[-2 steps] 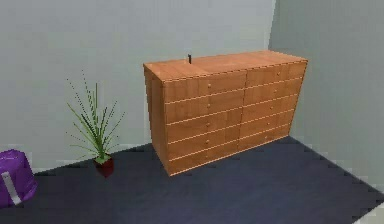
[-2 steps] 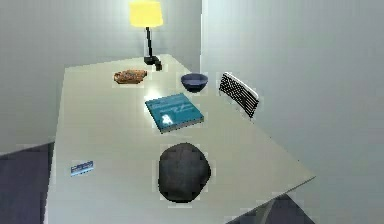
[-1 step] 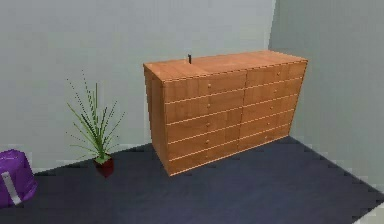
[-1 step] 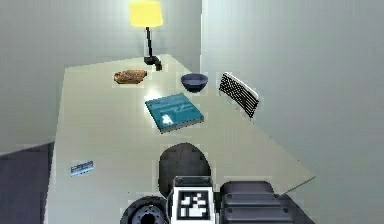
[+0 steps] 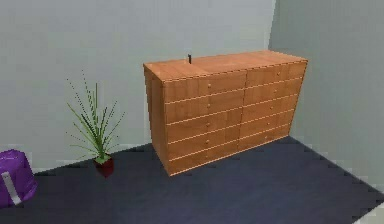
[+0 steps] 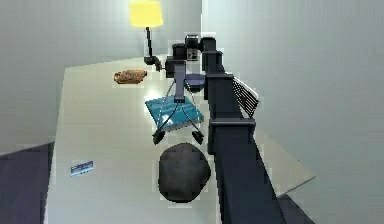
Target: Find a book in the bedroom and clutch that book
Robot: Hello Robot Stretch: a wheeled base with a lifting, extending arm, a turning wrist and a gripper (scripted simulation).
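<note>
The forward view shows an orange wooden chest of drawers (image 5: 225, 110); a spiky green plant in a red pot (image 5: 97, 130) stands beside it. In the arm side view a flat blue book (image 6: 160, 108) lies on the pale table (image 6: 100, 120), right at the far end of the pincer (image 6: 179, 128) and just left of the dark arm bar (image 6: 235, 150); whether the pincer touches it or holds anything cannot be told; little sideways shift seems needed.

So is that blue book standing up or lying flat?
Lying flat: the book shows its broad blue cover facing up.
</note>
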